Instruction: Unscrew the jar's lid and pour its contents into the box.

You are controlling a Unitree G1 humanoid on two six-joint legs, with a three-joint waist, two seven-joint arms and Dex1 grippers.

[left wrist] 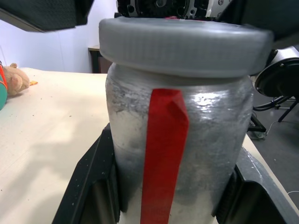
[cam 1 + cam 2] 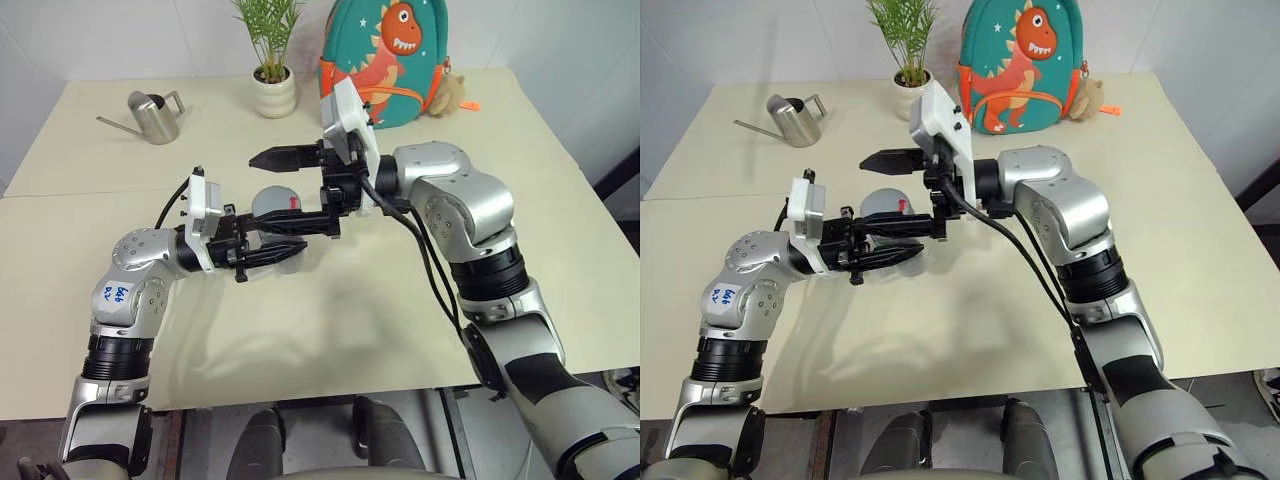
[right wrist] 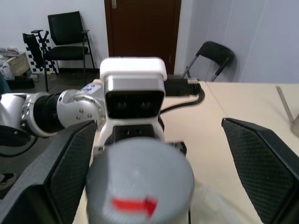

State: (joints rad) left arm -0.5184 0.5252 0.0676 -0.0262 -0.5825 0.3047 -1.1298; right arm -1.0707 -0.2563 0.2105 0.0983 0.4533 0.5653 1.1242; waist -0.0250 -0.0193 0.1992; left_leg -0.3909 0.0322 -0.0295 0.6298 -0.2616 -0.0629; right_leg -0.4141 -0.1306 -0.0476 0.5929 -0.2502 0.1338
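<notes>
One jar (image 1: pixel 177 154), one lid (image 3: pixel 140 186), two grippers

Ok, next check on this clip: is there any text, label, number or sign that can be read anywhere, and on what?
Blue handwritten marks on a white sticker on the left arm: too small to read for sure.
Jar: a plain red tape strip, no text.
Lid: a plain red mark, no text.
Backpack: a dinosaur picture, no words to be seen.
Watering can: no label to be seen.

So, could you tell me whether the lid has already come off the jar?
No, the grey lid sits on the jar, which the left gripper clamps.
</notes>
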